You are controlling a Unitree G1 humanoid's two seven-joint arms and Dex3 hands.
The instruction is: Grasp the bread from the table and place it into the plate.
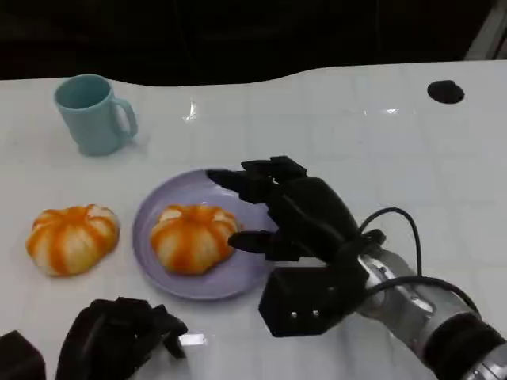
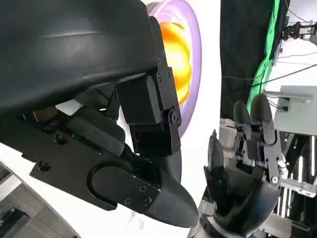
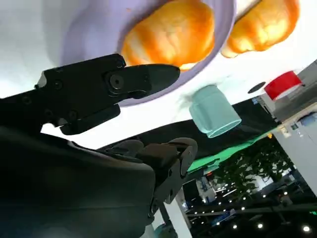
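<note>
An orange-striped bread [image 1: 192, 237] lies in the lavender plate [image 1: 242, 273] at the table's middle; the wrist views show it too [image 2: 176, 54] [image 3: 171, 32]. A second bread [image 1: 71, 238] of the same kind sits on the table left of the plate. My right hand [image 1: 297, 214] hovers over the plate's right side, fingers spread, holding nothing, thumb tip close to the bread. My left hand [image 1: 119, 336] hovers at the near left edge with fingers curled in and nothing in them.
A light blue mug [image 1: 93, 114] stands at the back left, also seen as the mug [image 3: 214, 111] in the right wrist view. A small black round mark [image 1: 445, 92] lies at the far right of the white table [image 1: 356, 150].
</note>
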